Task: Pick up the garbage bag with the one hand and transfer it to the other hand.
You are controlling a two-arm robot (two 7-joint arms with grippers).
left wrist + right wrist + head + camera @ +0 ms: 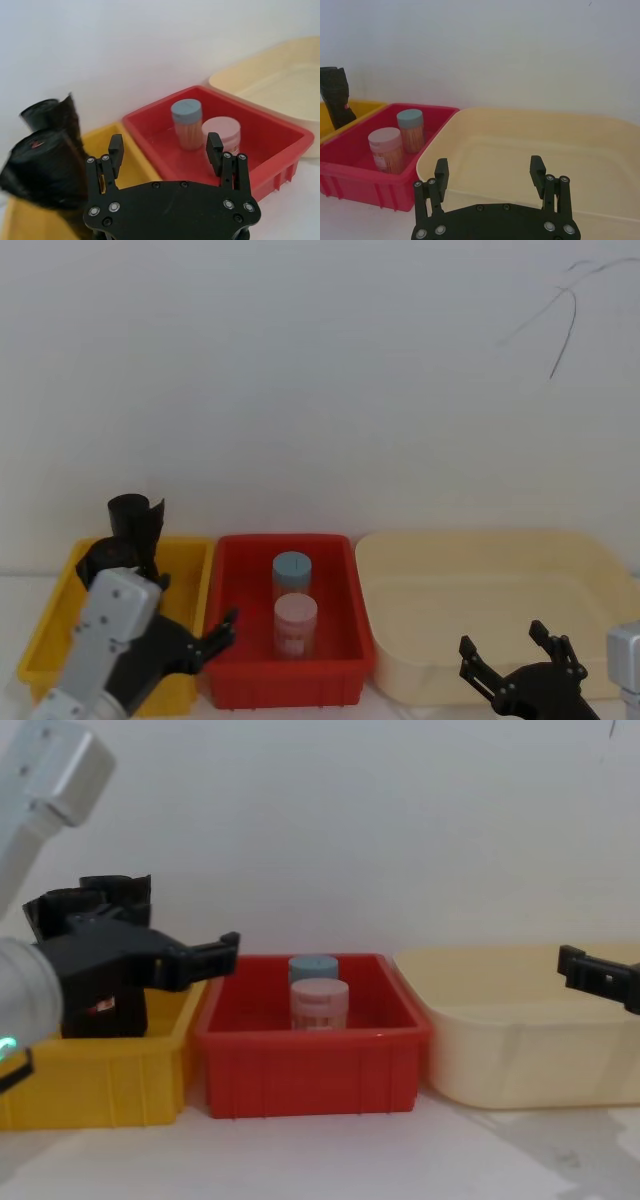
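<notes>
- we note bag (42, 170) standing in yellow bin (190, 570), 8 o'clock
- left gripper (165, 142) just beside it, jaws apart
- right gripper (489, 166) at 4 o'clock, jaws apart

The left gripper (165, 147) hides the bottom of the blurry black bag roll (37, 170) at the yellow bin's (132, 166) back edge.

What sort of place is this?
Likely a robot test bench: yellow plastic bin, red plastic bin and cream plastic tub in a row before a bare white wall, with black two-finger left gripper and right gripper open.
</notes>
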